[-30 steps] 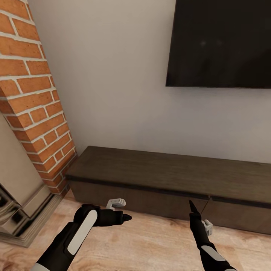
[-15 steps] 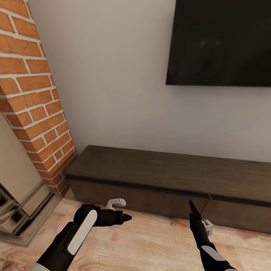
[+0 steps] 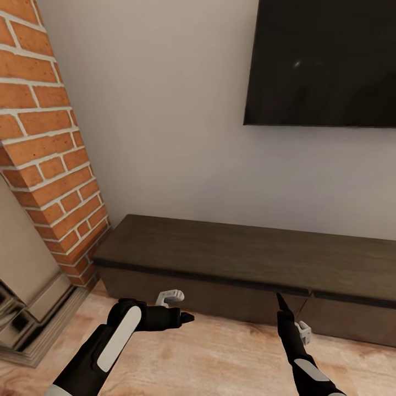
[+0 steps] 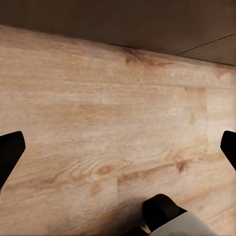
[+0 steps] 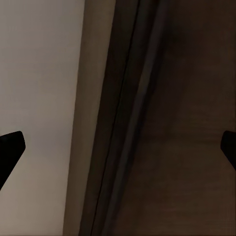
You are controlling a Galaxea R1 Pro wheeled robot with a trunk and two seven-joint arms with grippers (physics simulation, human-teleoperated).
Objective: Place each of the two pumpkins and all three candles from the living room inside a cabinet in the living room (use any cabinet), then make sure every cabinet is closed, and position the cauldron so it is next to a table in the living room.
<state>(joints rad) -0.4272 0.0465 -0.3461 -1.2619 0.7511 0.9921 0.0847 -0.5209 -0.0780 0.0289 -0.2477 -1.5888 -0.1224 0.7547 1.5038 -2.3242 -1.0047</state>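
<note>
Cabinet [image 3: 247,258], a long, low, dark brown wooden unit with plain handle-less drawer fronts, runs along the foot of the pale grey wall [image 3: 165,121] in the head view, from about nine o'clock across to four o'clock of the picture. Its drawer fronts sit flush, with a thin seam between two of them near five o'clock. Its flat top is bare wood. A black wall-mounted television [image 3: 324,60] hangs above it at one to two o'clock. A red brick chimney column [image 3: 44,143] with pale mortar fills the ten o'clock side, and a pale stone fireplace surround [image 3: 22,297] with stepped moulding meets the floor at eight o'clock. The floor is light wood planking [image 3: 220,357].

The left gripper [image 3: 184,317], black with a white panel on its arm, hangs over the planks at seven o'clock, just short of the cabinet's front and pointing toward three o'clock. In the left wrist view its two dark fingertips [image 4: 10,150] stand wide apart at the picture's edges with only floorboards between them, so it is spread and holds nothing. The right gripper [image 3: 281,301] is at five o'clock, pointing up toward the cabinet's front edge. In the right wrist view its fingertips [image 5: 10,147] are likewise far apart, released, with the cabinet's dark front and grey wall between them.
</note>
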